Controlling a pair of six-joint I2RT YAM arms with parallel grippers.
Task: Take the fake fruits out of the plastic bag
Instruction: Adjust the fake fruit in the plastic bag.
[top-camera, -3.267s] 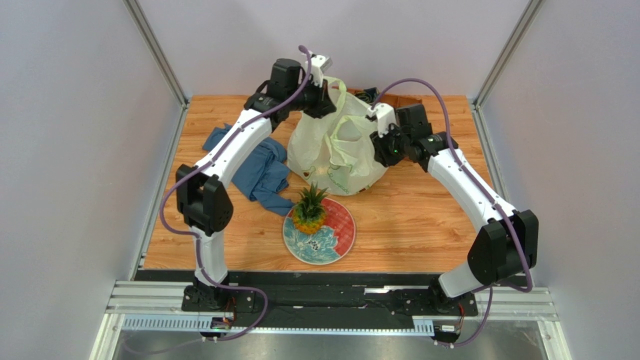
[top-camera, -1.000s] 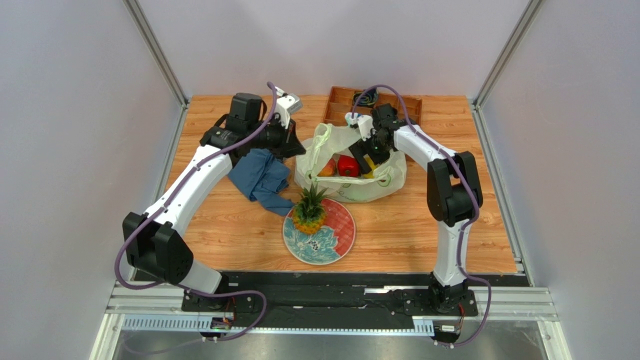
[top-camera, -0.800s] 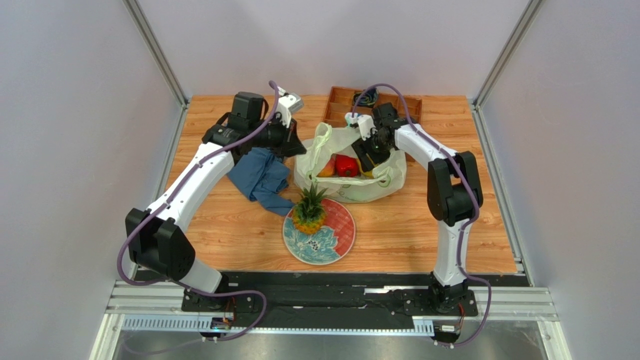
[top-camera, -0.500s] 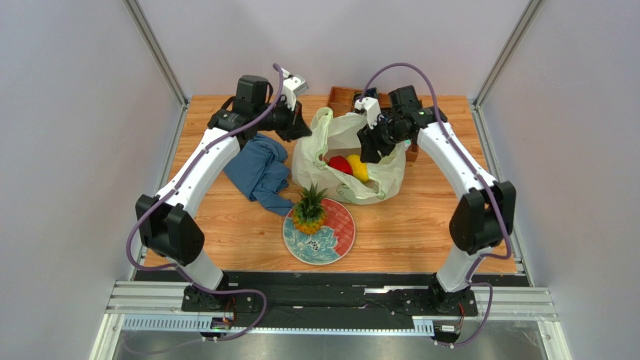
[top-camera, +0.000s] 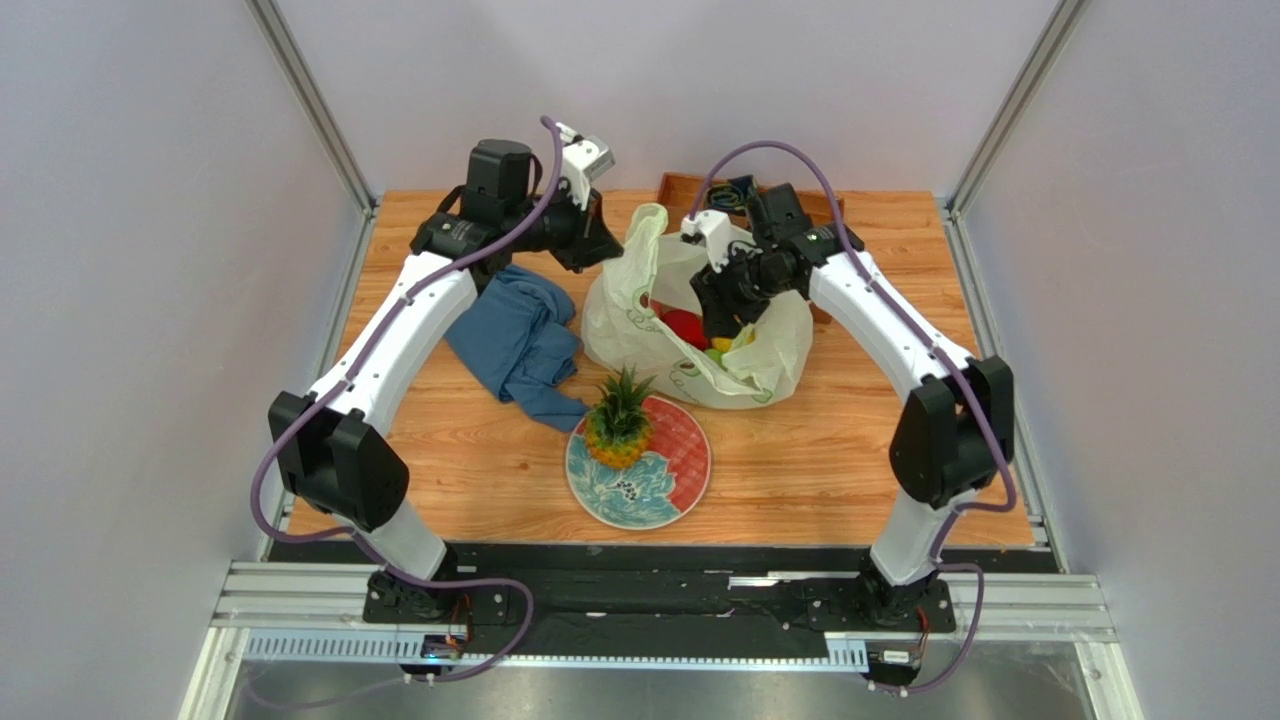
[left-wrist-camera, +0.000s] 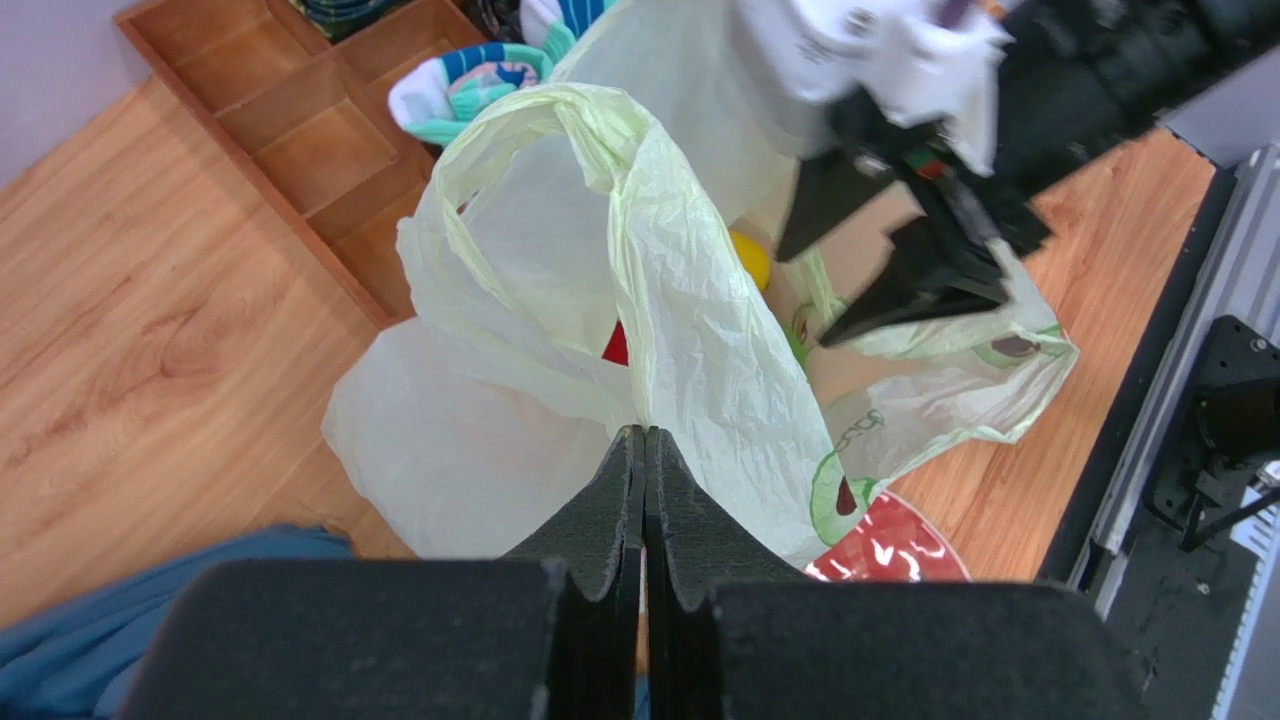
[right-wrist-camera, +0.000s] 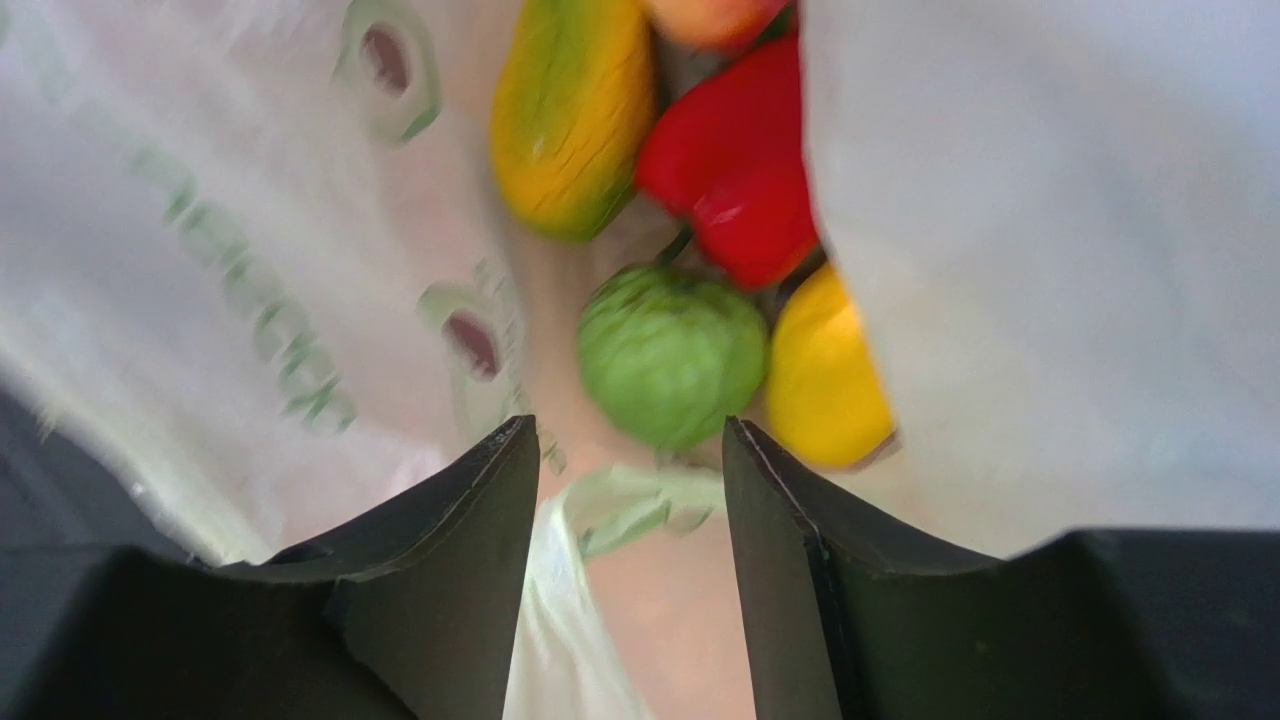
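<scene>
- Since half a second ago, the right hand (right-wrist-camera: 628, 450) has sunk further into the plastic bag (left-wrist-camera: 511, 270) mouth, upper centre of the top view.
- Lifted and clamped on the bag rim, the left hand (left-wrist-camera: 645, 450) presumably holds the mouth open.
- Right hand points down, jaws apart and empty, just short of the green round fruit (right-wrist-camera: 672, 353); the red pepper (right-wrist-camera: 733, 165) and mango (right-wrist-camera: 824, 375) lie beside it.
- Already out: the pineapple (top-camera: 619, 420), on the plate (top-camera: 679, 468).

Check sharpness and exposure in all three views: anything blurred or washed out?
Right wrist: soft and smeared, the fake fruits blurred, the plastic bag wall washed near white. Left wrist: crisp on the bag's creases. Top external: sharp, evenly lit, no glare.
</scene>
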